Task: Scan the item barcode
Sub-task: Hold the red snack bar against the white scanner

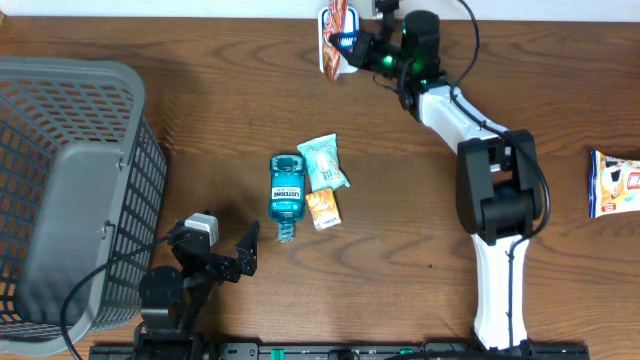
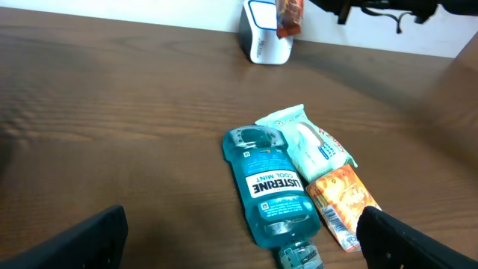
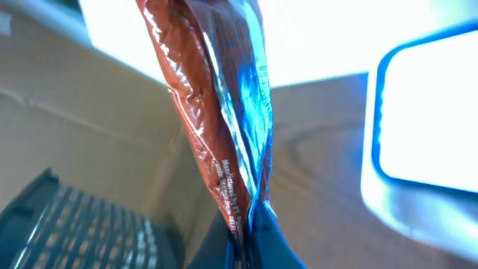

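At the far edge of the worktop (image 1: pixel 200 120), the right gripper (image 1: pixel 352 45) is pinching a reddish-brown foil snack packet (image 1: pixel 338 20) and holding it over the white, blue-trimmed scanner (image 1: pixel 328 65). From overhead I am seeing packet and scanner overlapping, so I cannot tell whether they are touching. The right wrist camera is giving me the grip itself. The fingertips (image 3: pixel 250 239) are pressed together on the packet's lower seam, with the scanner's lit face (image 3: pixel 426 127) glowing off to the right. The print there is too small for me to read, and I am not finding a barcode.

Near the left front, the left gripper (image 1: pixel 218 240) is sitting spread wide and holding nothing. Its wrist view is showing both fingers (image 2: pixel 82 239) at the bottom corners, framing a blue mouthwash bottle (image 2: pixel 269 190) lying flat. A pale wipes pack (image 1: pixel 324 162) and an orange sachet (image 1: pixel 322 208) are lying just beside the bottle's right side.

A grey basket (image 1: pixel 70 68) is filling the left side, and bare wood is lying between it and the bottle. Another packet (image 1: pixel 618 182) is being cut off by the right edge.
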`<state>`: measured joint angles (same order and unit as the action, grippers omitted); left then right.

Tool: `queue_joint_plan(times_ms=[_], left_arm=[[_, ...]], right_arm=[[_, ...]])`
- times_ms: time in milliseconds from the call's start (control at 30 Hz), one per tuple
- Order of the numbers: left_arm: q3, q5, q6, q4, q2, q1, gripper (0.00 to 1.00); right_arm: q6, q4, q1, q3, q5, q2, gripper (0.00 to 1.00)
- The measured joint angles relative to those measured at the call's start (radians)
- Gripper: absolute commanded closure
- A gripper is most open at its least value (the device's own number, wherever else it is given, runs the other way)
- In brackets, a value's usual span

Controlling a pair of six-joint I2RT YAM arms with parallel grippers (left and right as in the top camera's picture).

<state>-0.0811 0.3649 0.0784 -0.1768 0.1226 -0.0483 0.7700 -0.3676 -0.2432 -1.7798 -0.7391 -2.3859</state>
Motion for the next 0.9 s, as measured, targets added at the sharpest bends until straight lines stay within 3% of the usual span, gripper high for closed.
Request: queue_joint_plan(times_ms=[533, 733, 900], left_arm=[[0.0, 0.0, 0.0, 0.0, 0.0, 0.0, 0.02], [0.0, 0.0, 0.0, 0.0, 0.0, 0.0, 0.02], [0.0, 0.0, 0.0, 0.0, 0.0, 0.0, 0.02]], right_arm=[[-0.024, 0.152, -0.009, -0.054, 0.069, -0.062, 0.99], [-0.14, 0.381, -0.009, -0.055, 0.083, -0.035, 0.99], [-0.298, 0.676, -0.003, -0.054, 0.155, 0.111, 0.99]])
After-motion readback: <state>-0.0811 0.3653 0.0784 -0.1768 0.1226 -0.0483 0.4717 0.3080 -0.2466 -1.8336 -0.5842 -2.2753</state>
